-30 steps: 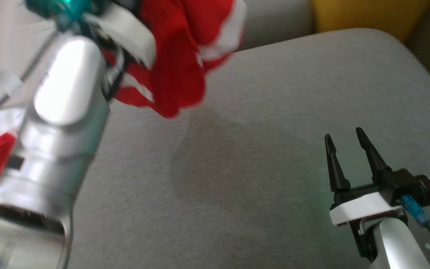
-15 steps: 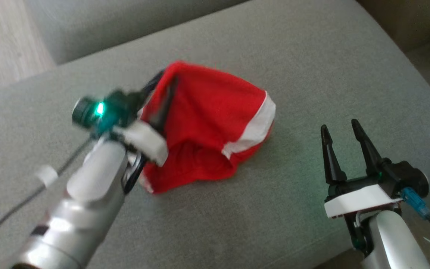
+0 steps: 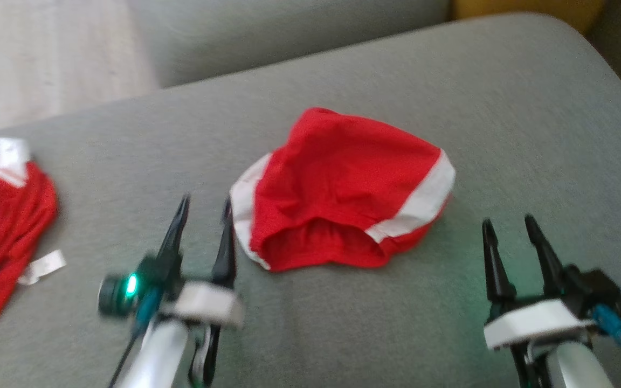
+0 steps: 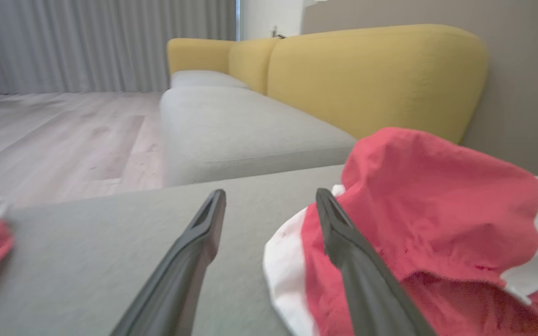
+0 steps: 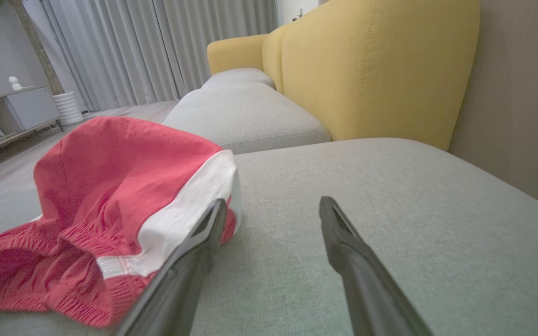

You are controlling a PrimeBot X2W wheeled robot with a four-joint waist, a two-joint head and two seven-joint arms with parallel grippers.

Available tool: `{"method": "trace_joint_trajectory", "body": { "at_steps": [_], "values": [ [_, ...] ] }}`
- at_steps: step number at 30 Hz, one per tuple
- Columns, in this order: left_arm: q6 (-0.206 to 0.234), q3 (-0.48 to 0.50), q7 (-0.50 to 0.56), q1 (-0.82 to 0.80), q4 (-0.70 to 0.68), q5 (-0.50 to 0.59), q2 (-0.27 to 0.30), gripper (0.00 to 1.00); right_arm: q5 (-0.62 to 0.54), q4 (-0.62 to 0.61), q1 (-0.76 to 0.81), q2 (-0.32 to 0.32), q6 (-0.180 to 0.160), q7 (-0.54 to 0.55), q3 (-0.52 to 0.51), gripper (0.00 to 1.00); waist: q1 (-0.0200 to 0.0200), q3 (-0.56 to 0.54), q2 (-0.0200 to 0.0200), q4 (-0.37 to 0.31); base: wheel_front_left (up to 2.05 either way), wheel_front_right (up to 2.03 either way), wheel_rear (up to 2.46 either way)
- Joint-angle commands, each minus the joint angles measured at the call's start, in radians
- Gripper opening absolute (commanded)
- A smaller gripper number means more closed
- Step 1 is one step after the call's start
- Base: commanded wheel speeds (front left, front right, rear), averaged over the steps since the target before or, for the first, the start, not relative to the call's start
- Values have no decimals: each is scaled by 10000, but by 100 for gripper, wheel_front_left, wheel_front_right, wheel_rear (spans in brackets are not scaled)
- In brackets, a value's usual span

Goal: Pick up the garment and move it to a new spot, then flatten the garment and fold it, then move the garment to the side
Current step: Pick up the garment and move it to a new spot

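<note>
Red shorts [image 3: 343,188] crumpled on grey sofa cushion [image 3: 504,108] (waistband toward robot). Left gripper [image 3: 206,202] at shorts' 8 o'clock, jaws apart, empty. Right gripper [image 3: 508,221] at 4 o'clock, likewise.

A grey upholstered seat cushion [image 3: 504,108] spans the foreground of the head view. In the left wrist view a second grey cushion [image 4: 231,126] lies beyond it at centre frame, a yellow backrest [image 4: 371,79] runs along the upper right, and light wood-plank flooring [image 4: 63,140] covers the left. In the right wrist view, full-height grey curtains [image 5: 157,46] hang at the top, a low white cabinet [image 5: 26,107] and a white ribbed cylinder [image 5: 68,108] stand at the left, and a plain taupe wall [image 5: 521,93] runs down the right edge.
</note>
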Motion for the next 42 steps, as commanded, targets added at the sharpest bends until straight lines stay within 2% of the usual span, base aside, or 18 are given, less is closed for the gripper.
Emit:
{"method": "trace_joint_trajectory", "body": {
  "at_steps": [1,8,16,24,42],
  "values": [
    [91,784,-93,443,-796,221,-65,100,-3,-258,87,-30,-7,-24,156,100,1,-717,0,764,0,0,0],
    [144,1911,-94,2761,-2463,962,-274,100,-17,-301,687,-30,-7,-24,194,100,1,-1277,0,1460,0,0,0],
    [303,2166,-94,3886,-3700,1594,-315,100,-133,-446,1209,-30,-7,-24,164,100,1,-1575,0,1853,0,0,0],
    [706,1958,-95,4269,-3788,1785,-319,100,-373,-464,1444,-30,-7,-24,297,100,1,-1748,0,2022,0,0,0],
    [583,1902,-95,4438,-3756,2058,-321,100,-488,-489,1425,-30,-7,-24,563,100,1,-1778,0,2243,0,0,0]
  ]
}}
